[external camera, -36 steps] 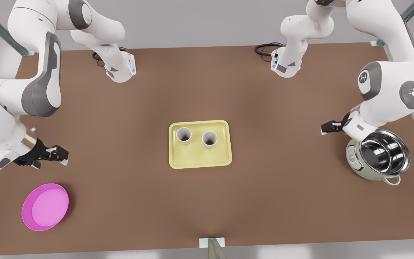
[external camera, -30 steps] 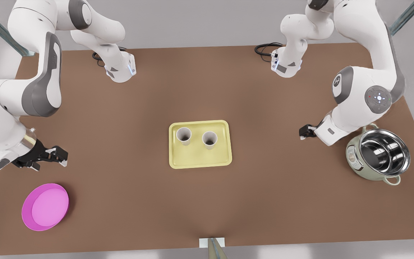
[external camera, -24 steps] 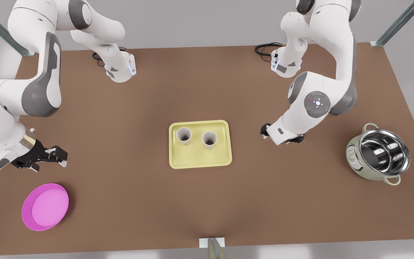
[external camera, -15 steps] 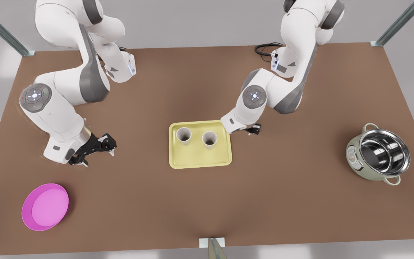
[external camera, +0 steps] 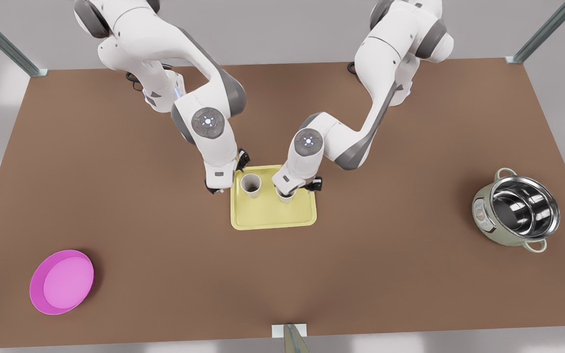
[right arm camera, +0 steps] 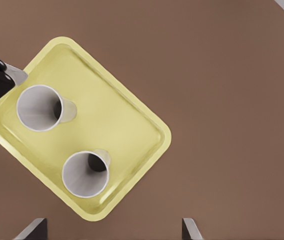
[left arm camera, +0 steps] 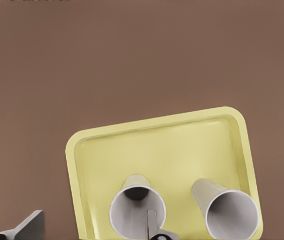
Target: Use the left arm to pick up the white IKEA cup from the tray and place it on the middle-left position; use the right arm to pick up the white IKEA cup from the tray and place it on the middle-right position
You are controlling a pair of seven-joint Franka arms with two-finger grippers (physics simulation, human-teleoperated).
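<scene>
Left cup: I see the first white cup point(external camera: 251, 185) standing upright in the tray's far half, on the front view's left side. The left gripper point(left arm camera: 89, 226) is still short of it, with no finger inside the mouth. The cup point(left arm camera: 136, 212) is not yet between the gripper's fingers.
Left gripper state: spread wide, gripping nothing that I can make out.
Right cup: the second white cup point(external camera: 286, 196) stands upright beside the first, on the front view's right, apart from it. The right arm's wrist covers most of it in the front view. In the right wrist view this cup point(right arm camera: 85, 173) lies just ahead of the right gripper point(right arm camera: 114, 229), nearer one fingertip than the other.
Right gripper state: fingers spread, both tips clear of the cup, holding nothing.
Tray: I count one pale yellow tray point(external camera: 273, 215) at the table's centre, with both cups on it.
Count of cups: two, both white, both on the tray.
Count of arms: two, both reaching over the tray's far edge.
Other things: one round pink plate point(external camera: 62, 281) near the front view's lower left corner; one steel pot in a pale green cooker point(external camera: 517, 210) at the right; one brown table point(external camera: 410, 274).
</scene>
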